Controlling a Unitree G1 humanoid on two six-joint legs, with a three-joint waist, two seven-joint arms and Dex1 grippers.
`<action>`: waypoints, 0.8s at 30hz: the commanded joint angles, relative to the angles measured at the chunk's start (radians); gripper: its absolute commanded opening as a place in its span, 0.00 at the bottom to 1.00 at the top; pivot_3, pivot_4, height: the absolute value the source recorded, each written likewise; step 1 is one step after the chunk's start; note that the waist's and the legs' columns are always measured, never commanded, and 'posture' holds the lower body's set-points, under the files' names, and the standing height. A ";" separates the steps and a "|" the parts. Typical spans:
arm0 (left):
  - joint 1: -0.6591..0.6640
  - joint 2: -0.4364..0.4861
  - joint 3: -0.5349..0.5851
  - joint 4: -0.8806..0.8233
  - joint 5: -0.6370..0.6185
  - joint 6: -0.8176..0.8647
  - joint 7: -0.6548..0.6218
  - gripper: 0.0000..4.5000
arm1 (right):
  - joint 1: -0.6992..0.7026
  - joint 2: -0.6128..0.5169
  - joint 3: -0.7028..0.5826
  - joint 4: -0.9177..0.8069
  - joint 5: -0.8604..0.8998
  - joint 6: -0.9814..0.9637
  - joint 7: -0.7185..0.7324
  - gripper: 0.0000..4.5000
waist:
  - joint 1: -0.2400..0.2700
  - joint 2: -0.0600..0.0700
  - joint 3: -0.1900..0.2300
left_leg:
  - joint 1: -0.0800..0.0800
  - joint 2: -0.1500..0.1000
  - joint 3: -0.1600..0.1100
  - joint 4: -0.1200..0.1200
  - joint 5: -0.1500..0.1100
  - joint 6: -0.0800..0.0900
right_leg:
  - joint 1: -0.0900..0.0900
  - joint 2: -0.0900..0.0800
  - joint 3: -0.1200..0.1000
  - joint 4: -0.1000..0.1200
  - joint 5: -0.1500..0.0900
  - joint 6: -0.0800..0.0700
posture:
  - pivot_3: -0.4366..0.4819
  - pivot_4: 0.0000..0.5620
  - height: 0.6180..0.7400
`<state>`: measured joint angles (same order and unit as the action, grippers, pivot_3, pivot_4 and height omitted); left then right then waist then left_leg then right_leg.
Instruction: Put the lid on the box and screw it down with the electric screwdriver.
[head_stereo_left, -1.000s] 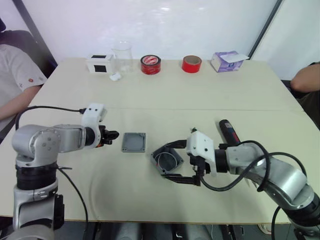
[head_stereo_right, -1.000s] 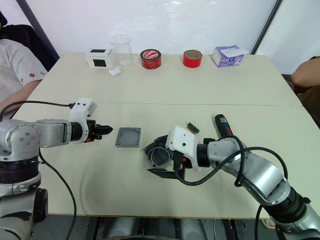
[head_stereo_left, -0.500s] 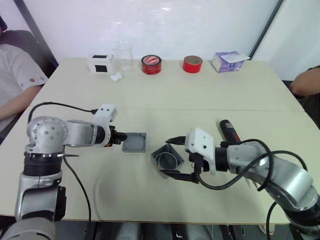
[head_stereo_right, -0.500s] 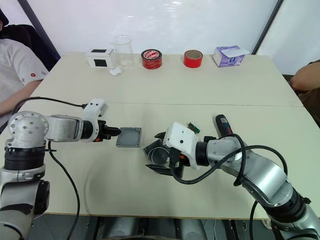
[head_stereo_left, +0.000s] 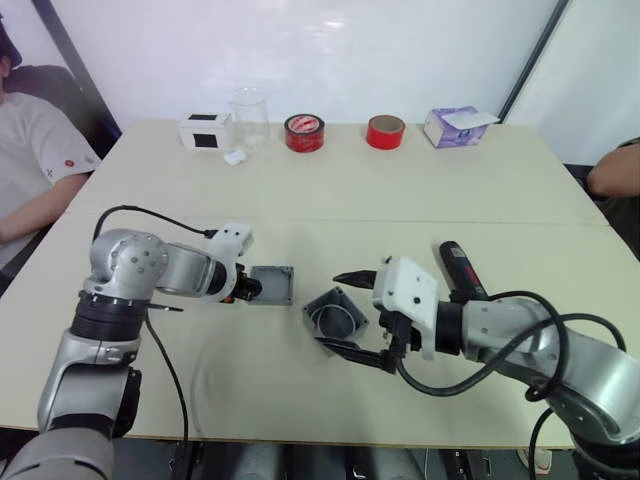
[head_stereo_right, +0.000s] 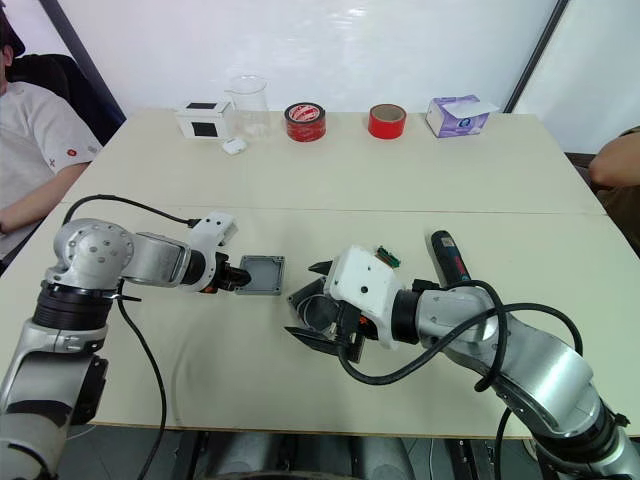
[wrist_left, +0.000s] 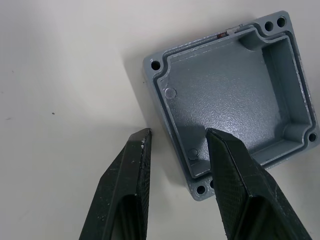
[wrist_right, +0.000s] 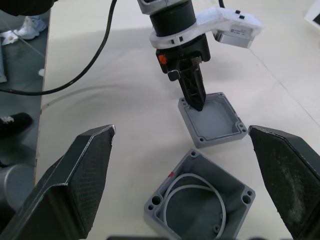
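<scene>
The lid (head_stereo_left: 271, 284), a shallow grey square tray, lies hollow side up at the table's middle left. My left gripper (wrist_left: 177, 137) is open and straddles the lid's (wrist_left: 230, 95) near wall, one finger inside and one outside. To the right of the lid stands the deeper grey box (head_stereo_left: 336, 316), open side up with a white ring inside. My right gripper (head_stereo_left: 333, 310) is spread wide open well above the box (wrist_right: 200, 207), not touching it. The black electric screwdriver (head_stereo_left: 458, 268) lies on the table behind my right arm.
Along the far edge stand a white-and-black box (head_stereo_left: 203, 130), a clear beaker (head_stereo_left: 247, 113), two red tape rolls (head_stereo_left: 304, 131) (head_stereo_left: 384, 130) and a purple tissue box (head_stereo_left: 452, 124). A small green piece (head_stereo_right: 387, 255) lies near the screwdriver. A person sits at each side of the table.
My left gripper has moved a little right and down to the lid and now straddles its edge. The right gripper stays open above the box, barely shifted.
</scene>
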<state>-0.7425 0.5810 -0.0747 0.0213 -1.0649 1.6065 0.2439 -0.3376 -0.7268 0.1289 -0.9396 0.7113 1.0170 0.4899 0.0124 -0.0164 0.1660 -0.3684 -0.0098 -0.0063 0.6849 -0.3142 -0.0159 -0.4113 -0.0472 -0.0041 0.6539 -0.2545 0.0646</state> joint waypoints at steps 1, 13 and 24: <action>0.004 -0.049 -0.014 0.068 0.123 0.008 -0.016 0.38 | 0.006 -0.002 -0.041 -0.035 0.016 -0.007 -0.013 1.00 | 0.000 0.002 -0.001 | 0.002 0.000 0.000 0.000 0.000 0.000 | 0.002 0.000 0.000 -0.001 0.000 0.000 | 0.48 0.27 1.00; -0.014 -0.095 -0.024 0.090 0.347 0.008 -0.164 0.21 | 0.036 0.006 -0.037 -0.019 0.012 -0.030 -0.026 1.00 | -0.003 0.002 -0.001 | 0.012 0.001 0.000 -0.003 0.000 0.000 | 0.012 0.001 0.000 -0.004 -0.001 0.000 | 0.48 0.27 1.00; 0.050 -0.141 0.010 0.023 0.476 -0.001 -0.235 0.00 | 0.078 -0.006 -0.110 0.012 0.056 -0.042 -0.008 1.00 | -0.001 0.005 -0.003 | 0.012 0.001 -0.001 -0.003 0.000 0.000 | 0.012 -0.001 0.000 -0.006 -0.001 0.001 | 0.48 0.27 1.00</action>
<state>-0.7422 0.4491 -0.0474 0.0101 -0.6271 1.5844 0.0145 -0.2599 -0.7438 0.0674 -0.9322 0.7372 0.9934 0.4800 0.0115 -0.0115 0.1631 -0.3565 -0.0089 -0.0068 0.6814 -0.3146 -0.0154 -0.3993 -0.0479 -0.0041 0.6482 -0.2561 0.0655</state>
